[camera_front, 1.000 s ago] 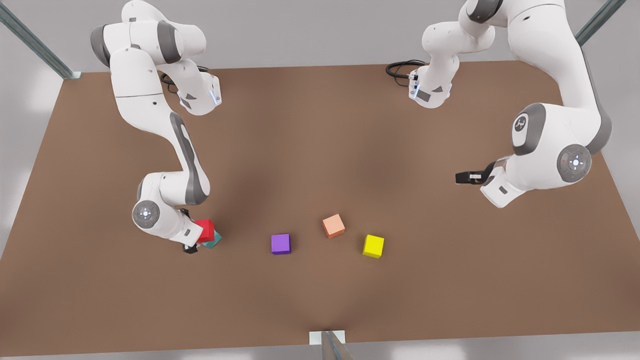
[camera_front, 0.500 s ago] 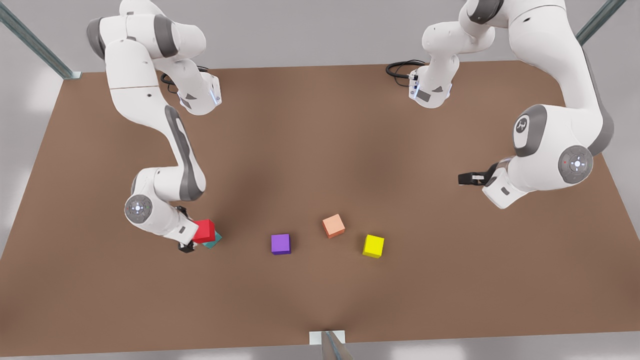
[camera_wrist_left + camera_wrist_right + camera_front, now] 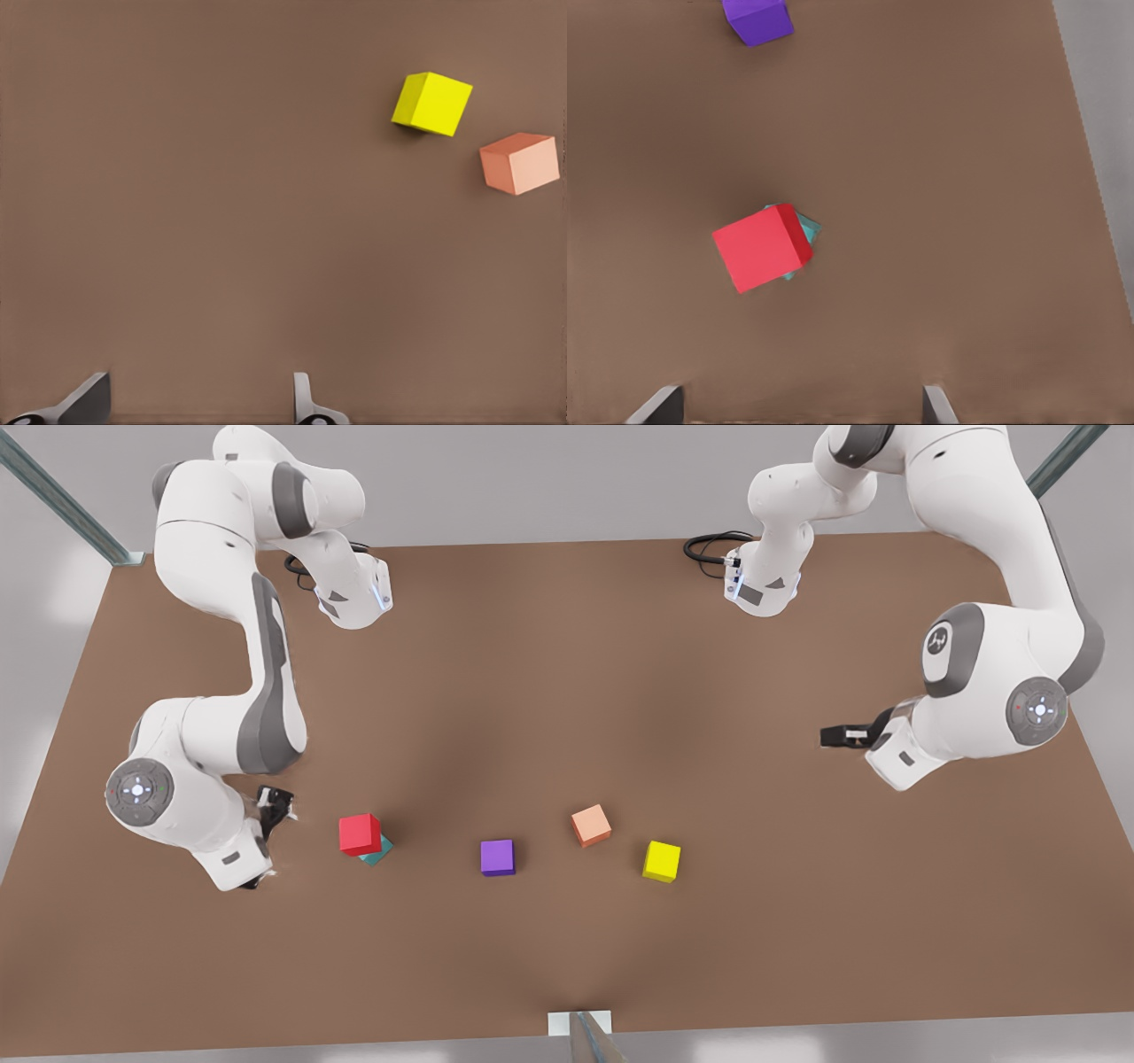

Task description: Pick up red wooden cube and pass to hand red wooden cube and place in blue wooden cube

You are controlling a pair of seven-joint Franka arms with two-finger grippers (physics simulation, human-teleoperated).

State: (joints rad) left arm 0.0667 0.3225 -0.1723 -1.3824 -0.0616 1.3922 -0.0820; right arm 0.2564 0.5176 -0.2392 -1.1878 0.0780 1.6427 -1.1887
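The right gripper (image 3: 270, 841) has let go and moved away from the red wooden cube (image 3: 360, 833), fingers now wide apart, empty. The red cube sits on the blue wooden cube (image 3: 378, 853); beside lie the purple cube (image 3: 497, 856), salmon cube (image 3: 591, 825) and yellow cube (image 3: 662, 861). The left gripper (image 3: 833, 736) waits far off, fingers spread, empty.

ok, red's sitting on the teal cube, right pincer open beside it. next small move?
Probably lift the right pincer straight up and clear, nothing more. The red wooden cube rests on the blue wooden cube, twisted off its edges, and the open pincer touches neither, so a sideways sweep only risks a knock. The left pincer waits, open, at the front view's right.
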